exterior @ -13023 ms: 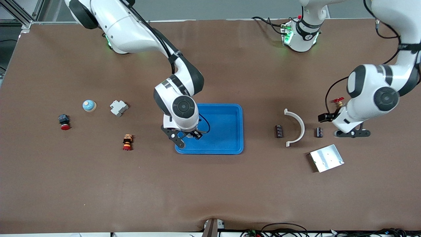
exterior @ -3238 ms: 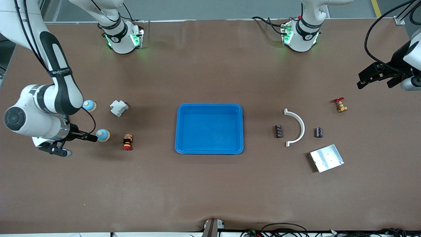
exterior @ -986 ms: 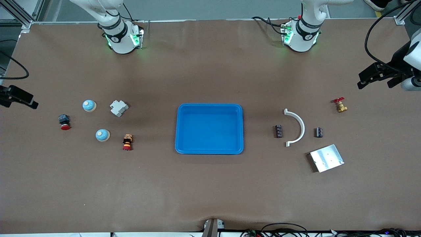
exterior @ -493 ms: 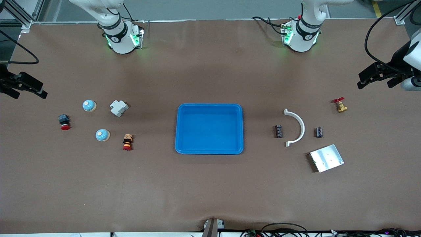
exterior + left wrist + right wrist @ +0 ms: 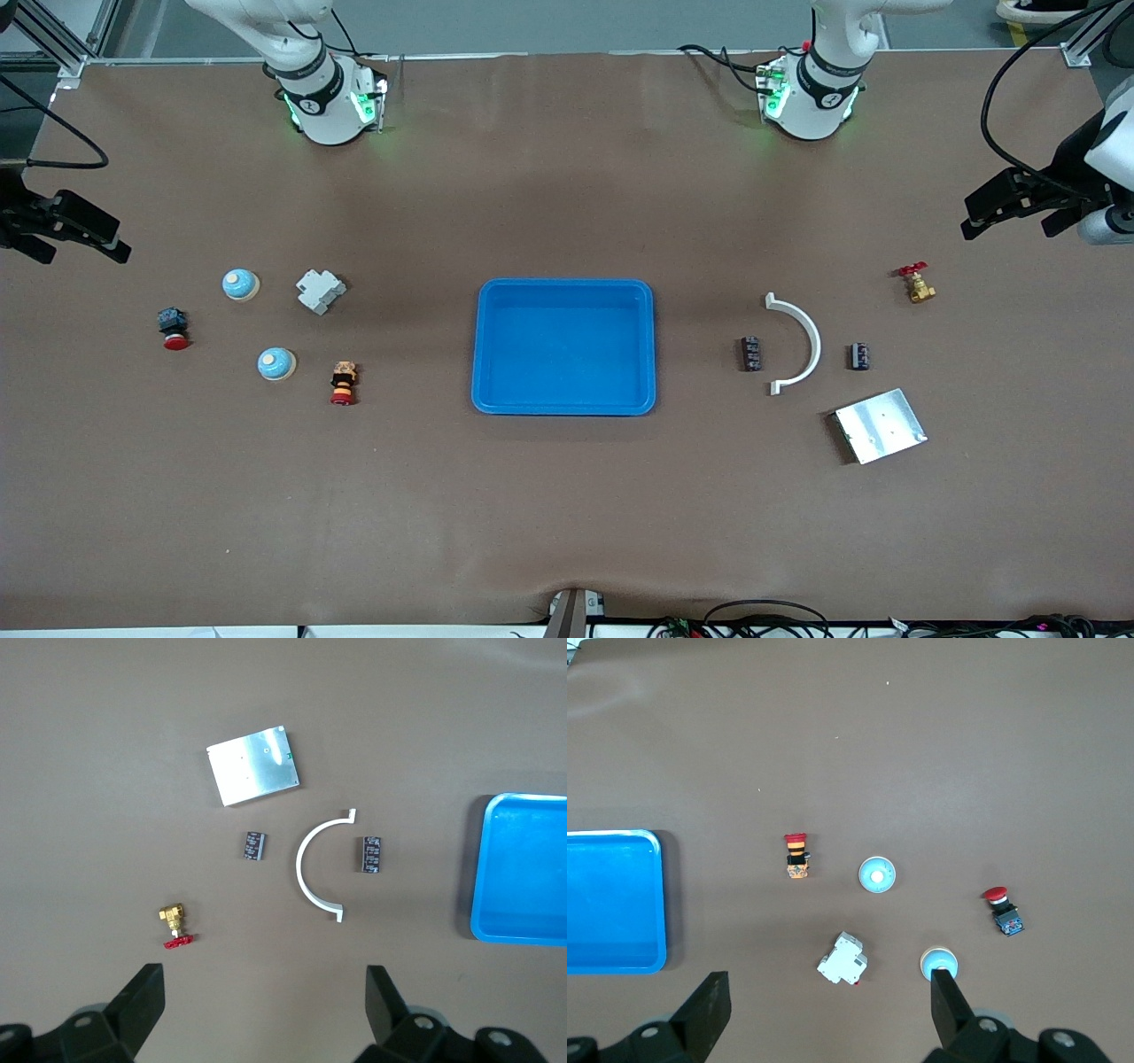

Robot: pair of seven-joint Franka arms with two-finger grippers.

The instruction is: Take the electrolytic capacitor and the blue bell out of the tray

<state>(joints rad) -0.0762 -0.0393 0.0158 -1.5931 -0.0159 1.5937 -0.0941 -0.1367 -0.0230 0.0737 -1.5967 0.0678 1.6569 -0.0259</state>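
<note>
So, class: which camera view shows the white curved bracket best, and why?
The left wrist view: the white curved bracket sits near the middle, large, its whole arc and both squared ends clear between the two capacitors. The front view shows it whole too, but smaller. The right wrist view does not show it.

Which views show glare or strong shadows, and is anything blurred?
Front view: even light, with a soft shadow along the blue tray. Left wrist view: the metal plate is bright, slightly washed out. Right wrist view: sharp, with a dark shadow beside the tray.
</note>
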